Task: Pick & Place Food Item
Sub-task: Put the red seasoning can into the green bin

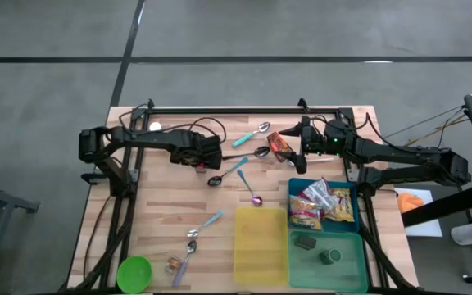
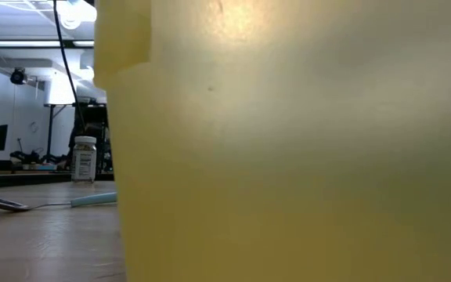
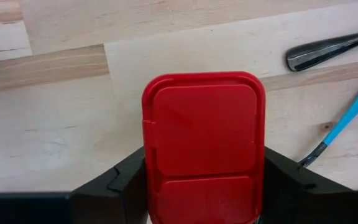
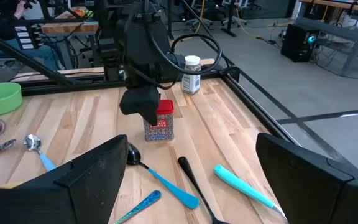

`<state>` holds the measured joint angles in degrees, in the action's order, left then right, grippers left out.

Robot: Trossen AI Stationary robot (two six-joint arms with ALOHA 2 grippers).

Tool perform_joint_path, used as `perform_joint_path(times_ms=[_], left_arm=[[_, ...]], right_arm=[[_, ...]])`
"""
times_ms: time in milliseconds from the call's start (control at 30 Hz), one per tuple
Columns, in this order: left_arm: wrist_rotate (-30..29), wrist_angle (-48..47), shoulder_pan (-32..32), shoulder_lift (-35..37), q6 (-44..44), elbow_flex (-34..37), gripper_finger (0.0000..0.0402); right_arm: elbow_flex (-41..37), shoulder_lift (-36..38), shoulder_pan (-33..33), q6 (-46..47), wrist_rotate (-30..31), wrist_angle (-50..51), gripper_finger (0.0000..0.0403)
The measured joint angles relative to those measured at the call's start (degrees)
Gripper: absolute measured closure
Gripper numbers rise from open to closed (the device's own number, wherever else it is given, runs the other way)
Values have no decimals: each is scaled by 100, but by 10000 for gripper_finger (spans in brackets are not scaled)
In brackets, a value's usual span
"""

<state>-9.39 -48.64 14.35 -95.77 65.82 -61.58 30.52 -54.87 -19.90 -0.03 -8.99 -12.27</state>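
Red-lidded spice tin: stands upright on the wooden table, at about 10 o'clock from the table's centre, with the left gripper pinching it, one dark finger against each side just under the lid. In the right wrist view the tin still rests on the boards, beneath the left arm.

Right gripper: waits at about 1 o'clock, fingers spread wide and holding nothing, just beside a small snack packet.

Surroundings: spoons with blue handles lie close by toward 3 o'clock of the tin. The blue bin holding snack bags, the yellow bin and the green bin sit at 4 to 5 o'clock; a green bowl is at 7 o'clock.

Risks, as judged: the fingers hold high on a smooth, tall tin, so a quick lift may let it slip or swing. A low carry toward the bins could clip the spoons. The waiting right arm lies near that path.
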Motion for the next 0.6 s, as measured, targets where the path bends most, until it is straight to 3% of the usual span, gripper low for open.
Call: perform_joint_path(times_ms=[600], left_arm=[[0, 87, 0, 0, -111, 0, 194]], right_arm=[[0, 1, 0, 0, 0, 0, 51]])
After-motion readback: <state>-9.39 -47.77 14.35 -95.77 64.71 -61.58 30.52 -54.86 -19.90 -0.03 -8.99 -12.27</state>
